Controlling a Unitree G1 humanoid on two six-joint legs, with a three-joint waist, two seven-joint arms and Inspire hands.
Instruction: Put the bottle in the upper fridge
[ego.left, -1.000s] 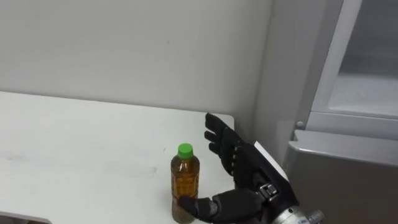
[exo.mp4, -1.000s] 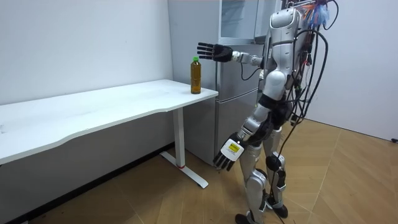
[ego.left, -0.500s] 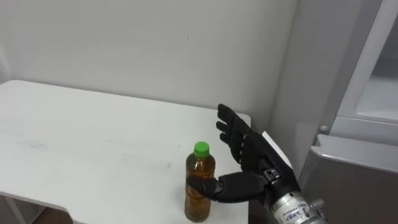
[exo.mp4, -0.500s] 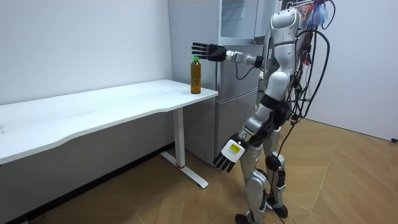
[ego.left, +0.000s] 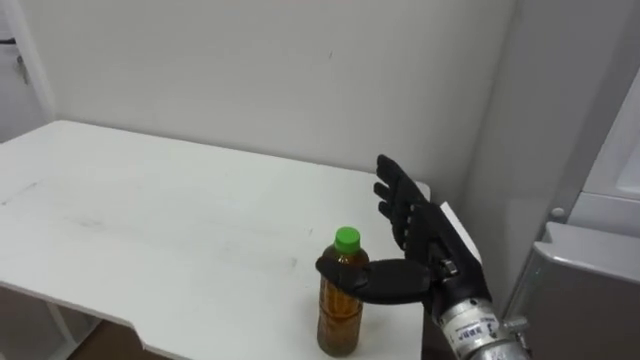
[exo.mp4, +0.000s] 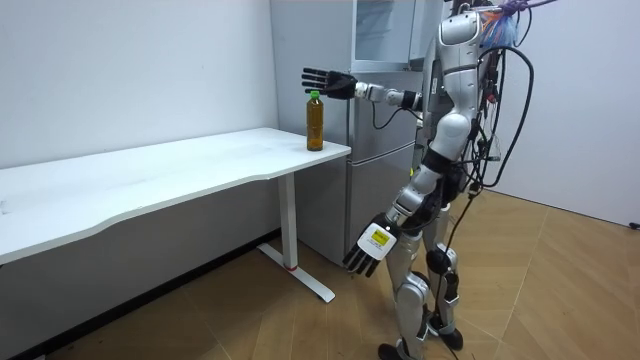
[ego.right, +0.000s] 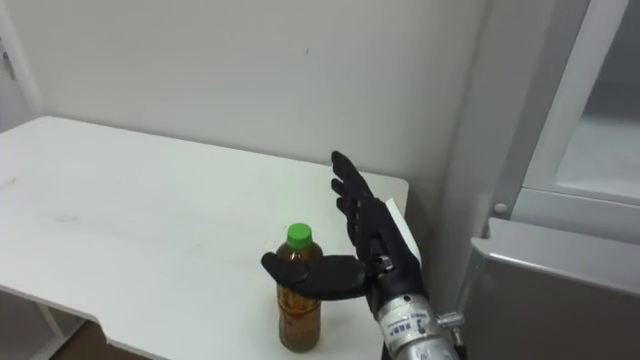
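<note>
A clear bottle (ego.left: 340, 310) of amber drink with a green cap stands upright near the right end of the white table (ego.left: 150, 215). My right hand (ego.left: 418, 228) is open just to the right of it. The fingers point straight away past the cap, and the thumb lies across the front of the bottle's shoulder. In the room view the same hand (exo.mp4: 325, 80) hovers at the height of the bottle (exo.mp4: 315, 122) top. My left hand (exo.mp4: 368, 250) hangs open by my thigh. I stand in front of the table's end and the fridge (exo.mp4: 385, 110).
The grey fridge (ego.right: 560, 290) stands right of the table, its upper door open on a pale inside (ego.right: 600, 140). A white wall runs behind the table. The table top (exo.mp4: 150, 180) stretches far to my left.
My right hand has reached further towards the bottle. The eye view has shifted left. The bottle has stayed put.
</note>
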